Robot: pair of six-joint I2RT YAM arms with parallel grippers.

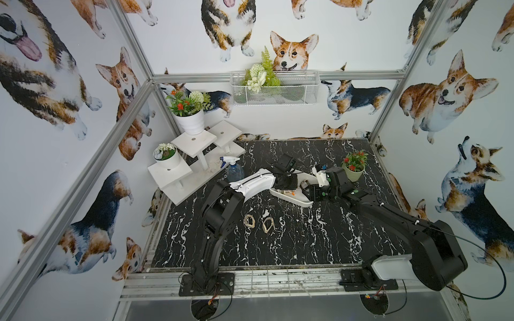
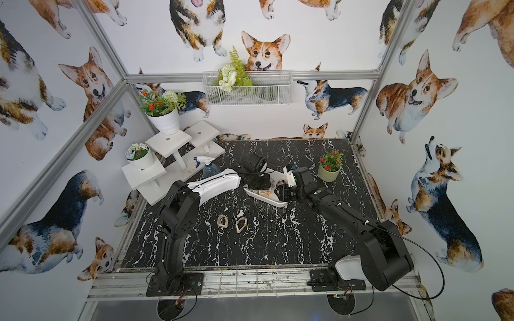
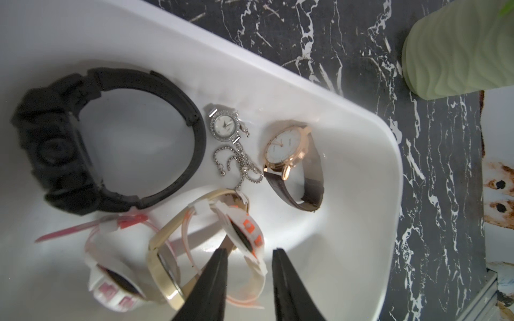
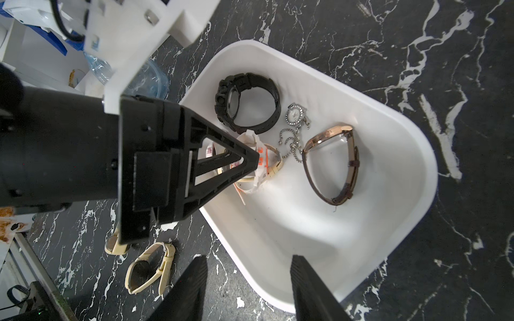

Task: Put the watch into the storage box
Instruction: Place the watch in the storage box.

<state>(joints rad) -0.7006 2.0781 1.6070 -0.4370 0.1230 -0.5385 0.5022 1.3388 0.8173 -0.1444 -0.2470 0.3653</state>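
Observation:
The white storage box (image 1: 303,203) (image 3: 361,116) (image 4: 403,133) sits mid-table and holds several watches: a black one (image 3: 111,139), a small silver one (image 3: 224,126), a rose-gold one with a brown strap (image 3: 286,147), a beige one (image 3: 164,266), a white-pink one (image 3: 111,289) and a white-orange watch (image 3: 244,230). My left gripper (image 3: 249,257) hangs inside the box, open. The white-orange watch's strap lies loose between its fingers. My right gripper (image 4: 250,266) is open and straddles the box's near rim, one finger outside and one inside. Two beige watches (image 1: 250,221) (image 1: 268,224) lie on the table in front of the box.
A green pot with red flowers (image 1: 353,173) (image 3: 459,55) stands just right of the box. A spray bottle (image 1: 233,169) and a white stepped stand (image 1: 194,155) with two potted plants are at the back left. A wire-mesh basket (image 1: 274,89) hangs on the back wall.

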